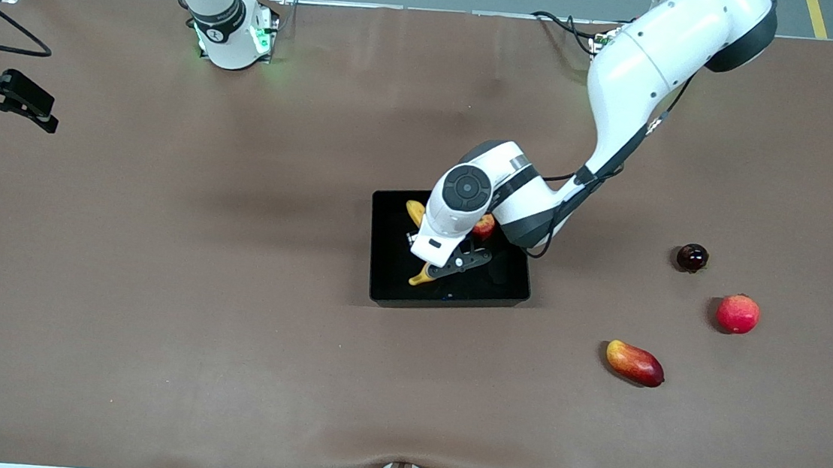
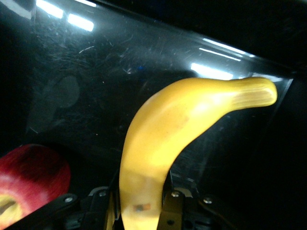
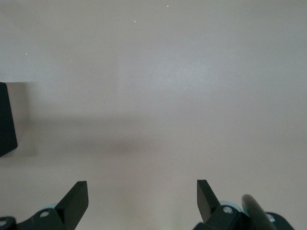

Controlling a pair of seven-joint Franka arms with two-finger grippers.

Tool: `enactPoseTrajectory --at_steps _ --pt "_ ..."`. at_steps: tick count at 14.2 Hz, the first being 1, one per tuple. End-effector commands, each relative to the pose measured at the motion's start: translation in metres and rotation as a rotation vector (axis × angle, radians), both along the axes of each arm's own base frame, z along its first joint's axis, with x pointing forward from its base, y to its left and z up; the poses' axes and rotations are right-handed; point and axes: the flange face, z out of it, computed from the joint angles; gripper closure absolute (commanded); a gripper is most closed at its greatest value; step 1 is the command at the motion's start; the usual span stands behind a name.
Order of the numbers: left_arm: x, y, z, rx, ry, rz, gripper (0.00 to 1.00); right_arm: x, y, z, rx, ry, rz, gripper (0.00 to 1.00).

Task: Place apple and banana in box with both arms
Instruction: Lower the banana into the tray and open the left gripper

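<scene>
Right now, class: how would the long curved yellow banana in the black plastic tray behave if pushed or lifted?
The long curved yellow banana looks stiff, keeping its arc between the left gripper fingers. Its smooth skin probably slips on the glossy black plastic tray. Being curved, it likely rocks or pivots rather than rolls.

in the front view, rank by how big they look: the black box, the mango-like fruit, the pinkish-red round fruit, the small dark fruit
1. black box
2. mango-like fruit
3. pinkish-red round fruit
4. small dark fruit
</scene>
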Motion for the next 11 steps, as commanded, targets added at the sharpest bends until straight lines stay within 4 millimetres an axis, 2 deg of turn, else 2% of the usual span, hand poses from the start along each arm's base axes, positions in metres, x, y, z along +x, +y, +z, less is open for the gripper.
enactPoseTrajectory --at_steps 1,2,3,4,5,6,7,9,11 --pt "-0.006 -0.016 -0.019 0.044 -0.041 -0.022 1.00 0.001 -0.001 0.001 -0.022 -0.003 -0.016 0.00" --pt "-0.007 -0.014 -0.025 0.052 -0.039 -0.026 0.94 0.001 -0.001 0.001 -0.022 -0.003 -0.016 0.00" --pt "-0.007 -0.014 -0.027 0.055 -0.036 -0.025 0.68 0.001 -0.001 0.001 -0.022 -0.003 -0.016 0.00" --pt "-0.005 -0.012 -0.027 0.056 -0.039 -0.027 0.53 0.001 -0.001 0.001 -0.022 -0.003 -0.016 0.00" --pt "-0.003 -0.012 -0.024 0.054 -0.045 -0.023 0.32 0.001 -0.001 0.001 -0.022 -0.003 -0.016 0.00" --pt "0.001 -0.012 -0.016 0.048 -0.058 -0.016 0.07 0.001 -0.001 0.001 -0.022 -0.003 -0.014 0.00" --pt "0.004 -0.013 -0.007 0.042 -0.072 -0.013 0.00 0.001 -0.001 0.002 -0.022 -0.005 -0.014 0.00" --pt "0.014 -0.007 0.022 0.033 -0.104 0.001 0.00 0.001 -0.002 0.002 -0.022 -0.005 -0.017 0.00" --pt "0.031 0.011 0.058 0.036 -0.138 0.026 0.00 0.001 -0.001 0.000 -0.022 0.000 -0.016 0.00"
